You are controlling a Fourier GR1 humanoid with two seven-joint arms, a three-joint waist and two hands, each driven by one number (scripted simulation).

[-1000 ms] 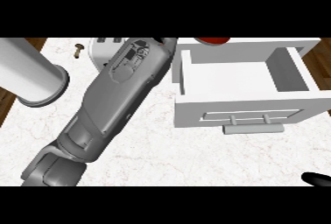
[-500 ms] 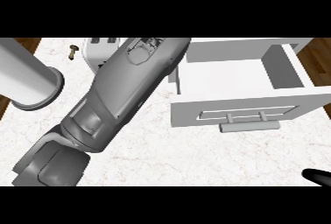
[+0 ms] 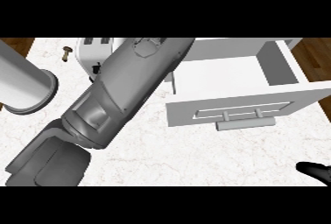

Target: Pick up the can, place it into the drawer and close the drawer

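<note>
The white drawer stands pulled open at the right of the counter, its inside bare where it shows, its handle facing me. The can shows nowhere in this view. My left forearm runs from the lower left up to the picture's top edge beside the drawer's left wall, and its hand is cut off there. Only a black bit of my right hand shows at the lower right corner, near the counter's front edge.
A white toaster stands at the back, partly behind the forearm. A tall grey cylinder rises at the left. A small brown thing lies at the back left. Wooden floor borders the marble counter.
The left forearm has stretched farther toward the back, past the top edge. The red thing seen behind the drawer a second ago is out of sight. The drawer sits slightly farther left in view.
</note>
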